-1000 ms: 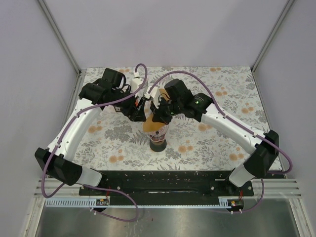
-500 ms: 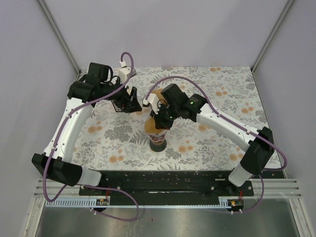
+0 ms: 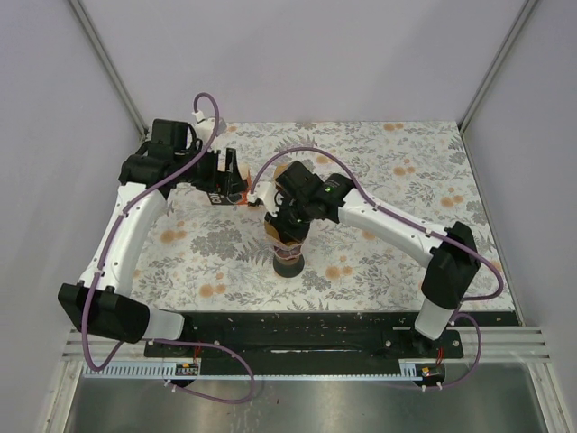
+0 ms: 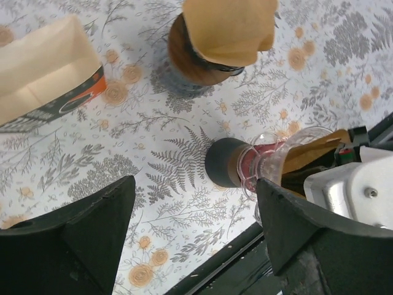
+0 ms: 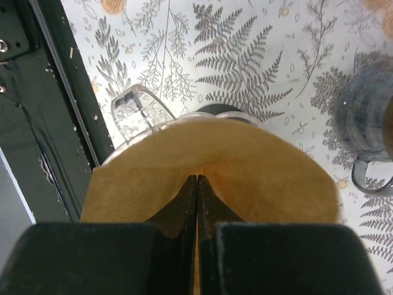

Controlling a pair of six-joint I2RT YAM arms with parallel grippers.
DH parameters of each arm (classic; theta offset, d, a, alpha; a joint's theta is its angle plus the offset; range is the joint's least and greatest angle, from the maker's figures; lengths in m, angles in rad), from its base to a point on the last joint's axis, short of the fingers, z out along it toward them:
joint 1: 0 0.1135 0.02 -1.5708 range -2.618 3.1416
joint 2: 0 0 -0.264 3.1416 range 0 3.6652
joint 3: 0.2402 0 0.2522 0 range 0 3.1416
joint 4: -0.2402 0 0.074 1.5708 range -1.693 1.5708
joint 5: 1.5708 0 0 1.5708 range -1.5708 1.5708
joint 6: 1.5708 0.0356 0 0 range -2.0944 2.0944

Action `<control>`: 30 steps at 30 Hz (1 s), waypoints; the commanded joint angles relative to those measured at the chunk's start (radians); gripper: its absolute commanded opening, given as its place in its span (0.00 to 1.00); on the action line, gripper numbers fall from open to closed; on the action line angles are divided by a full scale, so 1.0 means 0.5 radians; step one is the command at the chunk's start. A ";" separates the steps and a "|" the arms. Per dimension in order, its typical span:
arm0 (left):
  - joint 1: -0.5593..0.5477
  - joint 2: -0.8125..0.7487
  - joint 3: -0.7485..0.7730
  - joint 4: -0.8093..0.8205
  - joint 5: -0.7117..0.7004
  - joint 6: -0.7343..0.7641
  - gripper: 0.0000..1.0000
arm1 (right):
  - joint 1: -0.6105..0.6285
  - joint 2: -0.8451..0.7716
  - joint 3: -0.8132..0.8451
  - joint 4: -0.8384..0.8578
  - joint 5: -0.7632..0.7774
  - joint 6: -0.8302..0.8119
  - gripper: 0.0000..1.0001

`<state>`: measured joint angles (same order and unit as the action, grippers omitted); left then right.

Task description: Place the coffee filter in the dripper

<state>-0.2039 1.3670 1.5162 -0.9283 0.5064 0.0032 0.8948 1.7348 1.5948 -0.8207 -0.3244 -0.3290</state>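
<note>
- The right gripper [image 5: 196,190] has its jaws pressed almost together, pinching the brown coffee filter [image 5: 215,160] at its fold. Only the right wrist view shows this grip.
- That view also shows the filter spread across the clear dripper [image 5: 132,110] rim. Whether it is fully seated is unclear.
- The left gripper [image 4: 193,196] has its jaws wide, holding nothing.
- Its wrist view alone shows the dripper side-on at 3 o'clock, on a dark base. A brown pot [image 4: 193,58] is at 12 and an orange-edged box [image 4: 46,67] at 10.
- From above, the dripper stands near the middle of the table [image 3: 406,262].
- A second ago the left gripper was at the filter. It has withdrawn toward 10 o'clock.
</note>
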 commanded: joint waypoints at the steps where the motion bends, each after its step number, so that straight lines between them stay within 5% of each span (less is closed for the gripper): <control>1: 0.034 -0.105 -0.026 0.111 -0.163 -0.279 0.83 | 0.036 0.040 0.102 -0.113 0.103 -0.020 0.00; 10: 0.034 -0.139 -0.213 0.117 0.076 -0.316 0.82 | 0.057 0.203 0.154 -0.132 0.173 0.038 0.00; 30: 0.030 -0.148 -0.605 0.338 0.549 -0.571 0.64 | 0.143 0.436 0.338 -0.255 0.517 0.167 0.00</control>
<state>-0.1711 1.3209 1.2400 -0.8291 0.6209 -0.2234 0.9447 1.8912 1.7382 -0.9440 -0.1173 -0.2634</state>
